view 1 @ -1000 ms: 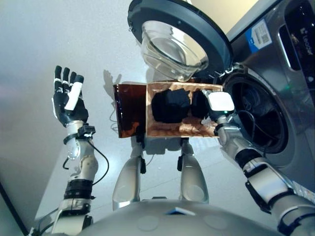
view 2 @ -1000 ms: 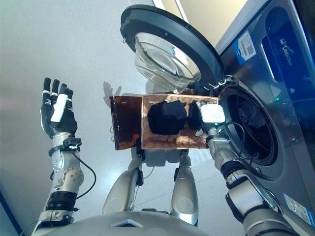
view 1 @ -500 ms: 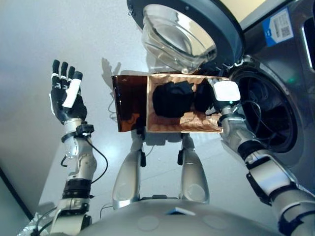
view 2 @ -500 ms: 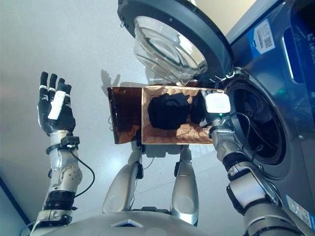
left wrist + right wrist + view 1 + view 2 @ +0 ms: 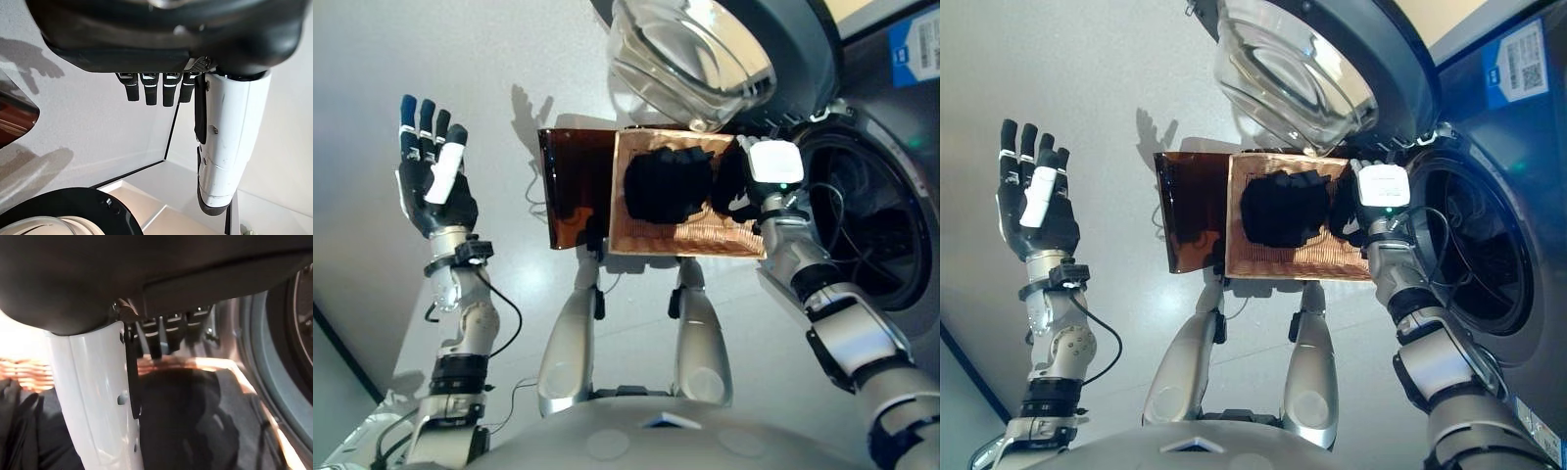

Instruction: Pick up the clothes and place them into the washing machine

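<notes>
Dark clothes (image 5: 668,183) sitting in wicker basket (image 5: 690,238), frame centre. Right hand (image 5: 1379,196) over right-side pile, fingers straight-ish, holding nothing. Left hand (image 5: 431,176) raised far left, spread, empty. Better dig deep, curl around full bundle, then swing right into washing machine (image 5: 862,215) drum.

One wicker basket (image 5: 1298,262) below me. Two dark clothes bundles inside: one (image 5: 1281,209) mid-basket, one (image 5: 1344,211) at its washer-side end. One brown panel (image 5: 1191,211) beside basket. One washing machine (image 5: 1508,206), one open door (image 5: 1312,59). My two hands: left hand (image 5: 1033,211), right hand (image 5: 1378,196).
</notes>
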You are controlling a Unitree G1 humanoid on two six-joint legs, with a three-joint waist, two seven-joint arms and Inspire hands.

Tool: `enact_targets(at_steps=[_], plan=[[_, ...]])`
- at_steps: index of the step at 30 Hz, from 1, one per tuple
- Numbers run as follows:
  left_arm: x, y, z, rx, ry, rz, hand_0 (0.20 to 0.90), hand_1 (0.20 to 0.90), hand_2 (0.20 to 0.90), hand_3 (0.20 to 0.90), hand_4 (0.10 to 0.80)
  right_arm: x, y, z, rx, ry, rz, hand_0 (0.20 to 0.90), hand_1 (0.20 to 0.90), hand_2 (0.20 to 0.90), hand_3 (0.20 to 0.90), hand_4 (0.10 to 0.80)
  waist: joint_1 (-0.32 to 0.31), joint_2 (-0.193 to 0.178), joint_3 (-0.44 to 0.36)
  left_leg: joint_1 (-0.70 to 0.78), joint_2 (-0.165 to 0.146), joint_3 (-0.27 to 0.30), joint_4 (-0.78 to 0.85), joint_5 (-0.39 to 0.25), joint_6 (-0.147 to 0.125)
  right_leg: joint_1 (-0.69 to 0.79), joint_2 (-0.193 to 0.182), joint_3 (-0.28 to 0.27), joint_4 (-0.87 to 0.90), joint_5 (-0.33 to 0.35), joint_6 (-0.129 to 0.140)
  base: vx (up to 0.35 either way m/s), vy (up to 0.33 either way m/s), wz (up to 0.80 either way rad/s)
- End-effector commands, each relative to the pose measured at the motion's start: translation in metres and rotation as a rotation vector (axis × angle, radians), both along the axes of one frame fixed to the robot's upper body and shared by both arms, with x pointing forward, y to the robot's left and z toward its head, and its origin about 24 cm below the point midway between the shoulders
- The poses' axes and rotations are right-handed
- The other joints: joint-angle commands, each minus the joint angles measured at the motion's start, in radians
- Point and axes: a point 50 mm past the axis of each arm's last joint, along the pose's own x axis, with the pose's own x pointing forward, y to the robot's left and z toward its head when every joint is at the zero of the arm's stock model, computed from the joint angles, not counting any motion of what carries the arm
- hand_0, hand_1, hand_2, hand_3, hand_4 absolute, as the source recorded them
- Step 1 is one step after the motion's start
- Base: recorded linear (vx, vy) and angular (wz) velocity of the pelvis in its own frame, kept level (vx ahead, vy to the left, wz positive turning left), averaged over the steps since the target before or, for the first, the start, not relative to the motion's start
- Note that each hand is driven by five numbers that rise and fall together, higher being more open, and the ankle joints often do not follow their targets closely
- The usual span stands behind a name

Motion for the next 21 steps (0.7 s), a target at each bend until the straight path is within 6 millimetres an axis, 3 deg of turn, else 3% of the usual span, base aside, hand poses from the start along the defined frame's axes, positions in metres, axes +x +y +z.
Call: enact_targets(at_steps=[1,12,13,14,15,21], plan=[[-0.0213,0.0248,0.0493,0.131,-0.238,0.099,0.9,0.9,0.9,0.9,0.8,0.0073,-0.0185,0.0191,-0.026,-0.048,-0.061,0.9,0.9,0.9,0.9,0.8,0.009,-0.019,-0.064,-0.007,0.008,0.007,-0.009,-0.046,-0.095,-0.102,-0.042,0.008,0.029,0.023,0.025,-0.007,0.001,-0.04],[-0.0239,0.0324,0.0478,0.158,-0.207,0.116,0.9,0.9,0.9,0.9,0.8,0.0101,-0.0186,0.0158,0.019,0.064,-0.056,0.9,0.9,0.9,0.9,0.8,0.007,-0.024,-0.065,-0.021,0.011,0.005,-0.009,-0.045,-0.1,-0.12,-0.038,0.006,0.027,0.026,0.023,-0.007,-0.003,0.0],[-0.0237,0.0326,0.0472,0.16,-0.203,0.115,0.9,0.9,0.9,0.9,0.8,0.0107,-0.0188,0.0168,0.021,0.066,-0.056,0.782,0.782,0.782,0.782,0.716,0.004,-0.026,-0.064,-0.027,0.009,0.005,-0.009,-0.038,-0.1,-0.123,-0.04,0.006,0.026,0.032,0.023,0.0,0.0,0.0],[-0.0236,0.0325,0.047,0.163,-0.201,0.112,0.9,0.9,0.9,0.9,0.8,0.0108,-0.0189,0.017,0.029,0.07,-0.055,0.392,0.392,0.392,0.392,0.437,0.005,-0.025,-0.063,-0.024,0.011,0.007,-0.009,-0.044,-0.101,-0.121,-0.037,0.005,0.027,0.027,0.023,-0.037,-0.01,0.03],[-0.0236,0.0324,0.0474,0.165,-0.202,0.111,0.9,0.9,0.9,0.9,0.8,0.0108,-0.0184,0.0167,0.03,0.074,-0.053,0.2,0.2,0.2,0.2,0.3,0.003,-0.027,-0.061,-0.027,0.009,0.006,-0.009,-0.037,-0.1,-0.125,-0.039,0.004,0.028,0.032,0.023,0.0,0.0,0.0],[-0.0228,0.0346,0.0481,0.181,-0.197,0.115,0.9,0.9,0.9,0.9,0.8,0.0099,-0.0197,0.0192,0.035,0.07,-0.042,0.2,0.2,0.2,0.2,0.3,0.0,-0.023,-0.068,-0.025,0.012,0.004,-0.009,-0.037,-0.101,-0.129,-0.038,0.008,0.029,0.033,0.024,0.0,0.0,0.0]])
